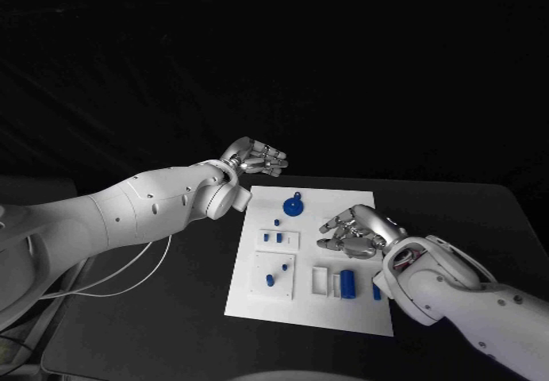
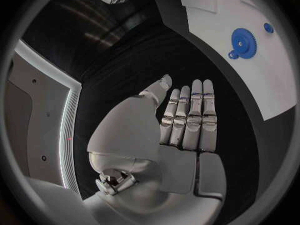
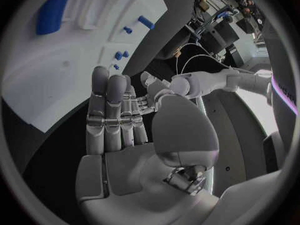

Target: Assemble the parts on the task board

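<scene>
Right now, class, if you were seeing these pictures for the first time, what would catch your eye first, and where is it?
The white task board stands out on the black table, with a round blue gear near its far edge and smaller blue parts nearer the robot. The right hand hovers over the board's right side, holding nothing. The left hand hangs beyond the board's far left corner, also holding nothing.
</scene>
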